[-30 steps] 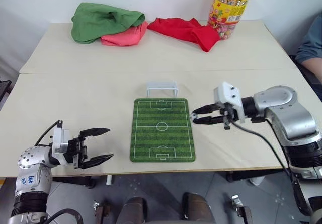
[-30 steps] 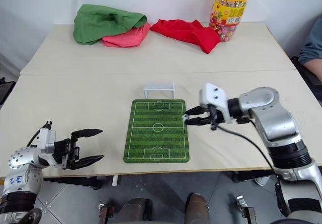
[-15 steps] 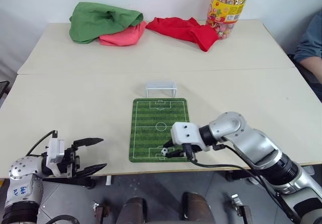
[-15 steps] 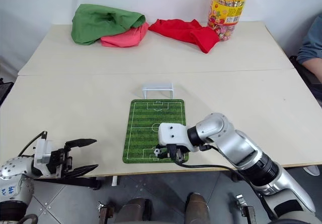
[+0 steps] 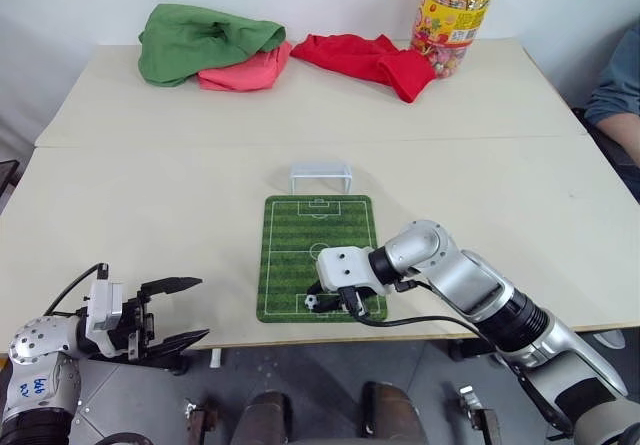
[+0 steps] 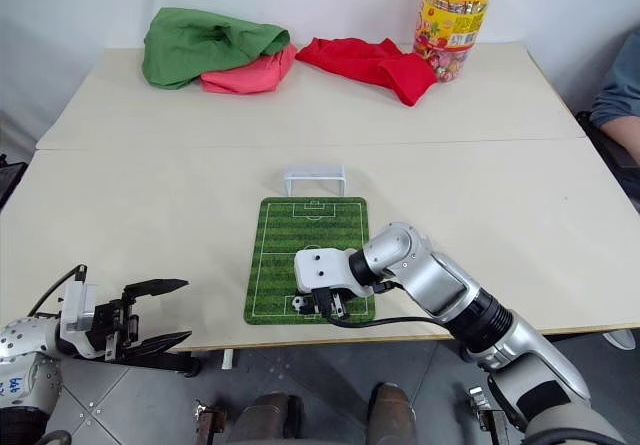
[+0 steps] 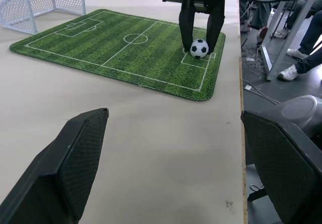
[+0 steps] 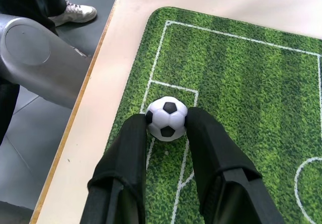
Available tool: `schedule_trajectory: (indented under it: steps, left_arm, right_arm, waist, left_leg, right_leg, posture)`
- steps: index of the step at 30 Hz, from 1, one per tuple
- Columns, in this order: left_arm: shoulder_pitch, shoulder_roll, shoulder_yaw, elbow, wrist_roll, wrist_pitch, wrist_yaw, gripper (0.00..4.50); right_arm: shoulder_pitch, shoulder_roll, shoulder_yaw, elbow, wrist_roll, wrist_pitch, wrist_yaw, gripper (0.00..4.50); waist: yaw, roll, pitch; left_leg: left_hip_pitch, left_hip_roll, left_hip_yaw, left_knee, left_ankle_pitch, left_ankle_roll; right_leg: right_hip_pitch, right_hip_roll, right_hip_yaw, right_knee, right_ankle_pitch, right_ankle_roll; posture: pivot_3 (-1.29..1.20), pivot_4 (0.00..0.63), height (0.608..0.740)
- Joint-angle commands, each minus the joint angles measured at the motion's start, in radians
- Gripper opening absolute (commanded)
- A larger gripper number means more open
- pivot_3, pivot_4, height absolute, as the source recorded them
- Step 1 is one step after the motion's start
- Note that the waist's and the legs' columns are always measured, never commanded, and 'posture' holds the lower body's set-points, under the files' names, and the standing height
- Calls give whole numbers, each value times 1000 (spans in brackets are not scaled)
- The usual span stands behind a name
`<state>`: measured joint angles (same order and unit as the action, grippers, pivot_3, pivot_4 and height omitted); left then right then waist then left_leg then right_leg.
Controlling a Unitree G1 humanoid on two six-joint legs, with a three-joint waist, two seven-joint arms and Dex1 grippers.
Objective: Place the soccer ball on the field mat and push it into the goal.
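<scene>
While my right gripper (image 8: 166,128) pinches the white, black-patched soccer ball (image 8: 166,118) on the striped green field mat's (image 5: 300,255) near end, my left gripper (image 5: 180,312) gapes empty.

Soccer ball (image 8: 166,119) pinched between right gripper (image 8: 166,125) fingertips, resting on field mat (image 5: 320,245) at its near penalty box. Goal (image 5: 321,176) on table (image 5: 150,205) just past the mat's far end, well ahead of that gripper. Left gripper (image 5: 180,313) off to its left at the table's near edge, jaws spread. Cloths (image 5: 210,45) and jar (image 5: 455,15) far behind.
</scene>
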<state>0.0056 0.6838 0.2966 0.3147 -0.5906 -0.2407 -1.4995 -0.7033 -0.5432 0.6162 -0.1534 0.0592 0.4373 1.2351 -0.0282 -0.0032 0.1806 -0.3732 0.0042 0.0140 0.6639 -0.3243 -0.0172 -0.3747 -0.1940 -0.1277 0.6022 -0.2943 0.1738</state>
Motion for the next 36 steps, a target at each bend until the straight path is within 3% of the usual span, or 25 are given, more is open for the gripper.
schedule_trajectory:
  steps: [1,24,25,30,36]
  left_arm:
    - [15,0,29,-32,-21,1,-5,4500]
    - [-19,-12,23,-15,-12,2,5,4500]
    - [-21,-13,23,-14,-12,2,6,4500]
    - [-32,-12,24,-7,-11,2,8,4500]
    - [-44,-13,20,-1,-9,5,13,4500]
  right_arm:
    - [9,-25,-22,-41,11,-4,32,870]
    - [24,-44,-43,-37,6,5,45,870]
    - [26,-46,-44,-38,6,3,47,1586]
    - [28,-51,-51,-52,11,8,54,3086]
    - [21,-58,-71,-86,26,19,63,3086]
  waist:
    - [0,0,0]
    - [0,0,0]
    - [0,0,0]
    - [0,0,0]
    - [0,0,0]
  left_leg:
    - [0,0,0,0,0,0]
    - [0,0,0,0,0,0]
    - [0,0,0,0,0,0]
    - [0,0,0,0,0,0]
    - [0,0,0,0,0,0]
  right_leg:
    - [0,0,0,0,0,0]
    - [0,0,0,0,0,0]
    - [0,0,0,0,0,0]
    - [0,0,0,0,0,0]
    - [0,0,0,0,0,0]
  posture:
    - [0,150,740]
    - [0,150,740]
    - [0,150,740]
    - [0,150,740]
    - [0,150,740]
